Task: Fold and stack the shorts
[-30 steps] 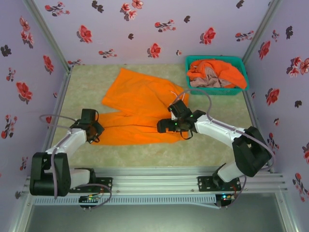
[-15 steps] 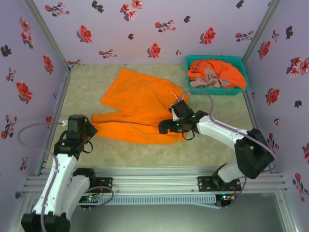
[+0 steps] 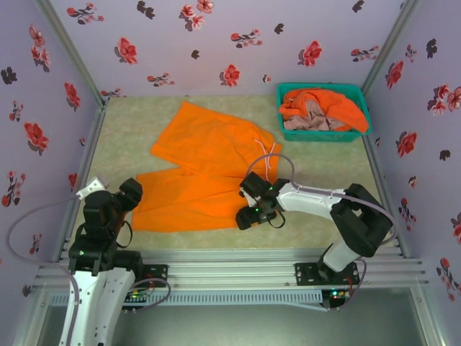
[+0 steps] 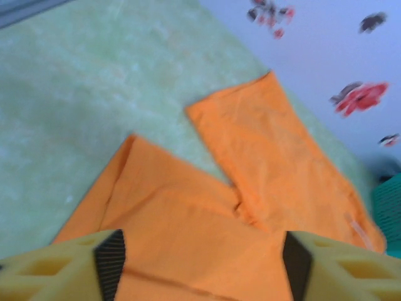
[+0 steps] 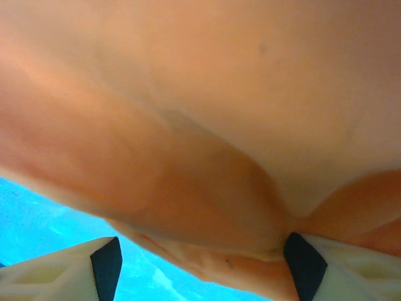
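One pair of bright orange shorts [image 3: 209,155] lies spread on the table, its white drawstring [image 3: 268,155] on the right side. My left gripper [image 3: 130,193] hovers open at the cloth's near-left corner; in the left wrist view it [image 4: 197,263] stands above the shorts [image 4: 207,213] with nothing between the pads. My right gripper [image 3: 247,215] is low at the near-right edge. In the right wrist view it [image 5: 200,263] is open, with the shorts' [image 5: 200,94] folded hem hanging between its wide-set fingers. More shorts, orange [image 3: 330,101] and pink-beige [image 3: 308,121], are heaped in the basket.
The teal mesh basket [image 3: 317,87] stands at the back right corner. Flowered walls close in the table on three sides. A metal rail [image 3: 230,263] runs along the near edge behind the arm bases.
My left gripper has let go of the shorts' left edge, opened, and drawn back toward the near left. My right gripper slid nearer along the cloth to its near edge, its jaws narrowing a little.
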Motion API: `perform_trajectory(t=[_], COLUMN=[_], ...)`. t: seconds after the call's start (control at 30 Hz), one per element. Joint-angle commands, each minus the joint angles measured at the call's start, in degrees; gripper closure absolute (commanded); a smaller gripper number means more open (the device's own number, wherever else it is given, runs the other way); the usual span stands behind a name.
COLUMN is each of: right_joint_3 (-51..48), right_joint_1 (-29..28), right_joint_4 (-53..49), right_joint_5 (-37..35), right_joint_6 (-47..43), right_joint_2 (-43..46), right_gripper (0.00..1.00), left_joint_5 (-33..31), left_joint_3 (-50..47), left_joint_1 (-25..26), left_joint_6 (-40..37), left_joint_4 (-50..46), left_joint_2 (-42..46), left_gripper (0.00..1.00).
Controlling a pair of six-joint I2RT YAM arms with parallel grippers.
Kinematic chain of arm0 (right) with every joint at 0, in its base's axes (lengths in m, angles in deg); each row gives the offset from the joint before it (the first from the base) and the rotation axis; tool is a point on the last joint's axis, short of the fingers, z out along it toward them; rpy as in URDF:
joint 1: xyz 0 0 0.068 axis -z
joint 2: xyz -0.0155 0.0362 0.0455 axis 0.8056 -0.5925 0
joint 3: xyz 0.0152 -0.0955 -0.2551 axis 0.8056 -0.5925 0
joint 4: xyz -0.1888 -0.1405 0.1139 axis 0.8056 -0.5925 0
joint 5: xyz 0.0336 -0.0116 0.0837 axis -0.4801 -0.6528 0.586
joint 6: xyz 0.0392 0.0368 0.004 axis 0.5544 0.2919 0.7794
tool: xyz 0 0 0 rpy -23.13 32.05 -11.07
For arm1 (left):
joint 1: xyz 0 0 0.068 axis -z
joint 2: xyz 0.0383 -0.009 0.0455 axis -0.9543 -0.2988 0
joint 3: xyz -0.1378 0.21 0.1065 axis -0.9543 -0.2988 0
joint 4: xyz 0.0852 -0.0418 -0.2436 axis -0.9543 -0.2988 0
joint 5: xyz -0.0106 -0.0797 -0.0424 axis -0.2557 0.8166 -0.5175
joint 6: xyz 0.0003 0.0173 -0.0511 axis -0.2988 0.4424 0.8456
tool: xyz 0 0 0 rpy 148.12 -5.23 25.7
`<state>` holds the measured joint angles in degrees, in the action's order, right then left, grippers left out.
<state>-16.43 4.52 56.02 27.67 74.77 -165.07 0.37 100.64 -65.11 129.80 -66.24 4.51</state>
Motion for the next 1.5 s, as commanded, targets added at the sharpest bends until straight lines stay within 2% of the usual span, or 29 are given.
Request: perform_trajectory(t=[0.0,0.07,0.17,0.23,0.37,0.47,0.53,0.7,0.93,1.17,1.47], right_joint_3=[-2.02,-1.66,0.41,1.46,4.06,6.95,8.92,16.69,24.86,30.87,39.61], right_joint_1=[-1.25,-2.15,-3.62,-3.59,-1.98,4.70,9.10,15.18,19.54,20.14,20.14], right_joint_4=[-7.23,-9.00,-12.02,-11.15,-5.87,-0.97,1.56,3.28,5.20,5.20,3.82], right_joint_5=[-1.09,-0.80,-1.52,0.02,0.00,2.86,3.05,0.06,0.33,1.13,2.77], right_joint_6=[-1.50,-1.55,-2.28,-2.33,0.39,4.88,7.77,9.54,10.87,11.42,12.39], right_joint_2=[-0.71,0.10,2.70,6.44,14.69,16.76,15.46,6.63,-7.31,-17.32,-27.85], right_gripper=[0.29,0.32,0.28,0.25,0.12,0.09,0.08,0.06,0.08,0.08,0.09], left_joint_5=[-0.87,0.48,5.72,9.82,13.05,16.72,17.75,21.50,22.73,22.75,22.25], left_joint_3=[4.22,5.66,7.21,8.17,11.08,13.74,16.95,30.74,42.00,44.43,31.54], left_joint_1=[0.31,0.31,0.29,0.40,0.62,1.25,2.48,5.63,6.07,4.99,-1.91], left_joint_6=[-4.26,-3.98,-4.06,-4.44,-4.37,-3.25,-2.17,-1.85,2.59,3.55,5.52], left_joint_4=[6.92,7.50,10.82,14.67,21.97,30.87,36.13,38.58,44.05,46.02,51.61], left_joint_2=[-3.59,-8.22,-16.77,-24.03,-37.31,-46.77,-53.73,-72.47,-92.21,-101.12,-98.90], left_gripper=[0.17,0.10,0.01,0.01,0.00,0.00,0.01,0.01,0.00,0.01,0.01])
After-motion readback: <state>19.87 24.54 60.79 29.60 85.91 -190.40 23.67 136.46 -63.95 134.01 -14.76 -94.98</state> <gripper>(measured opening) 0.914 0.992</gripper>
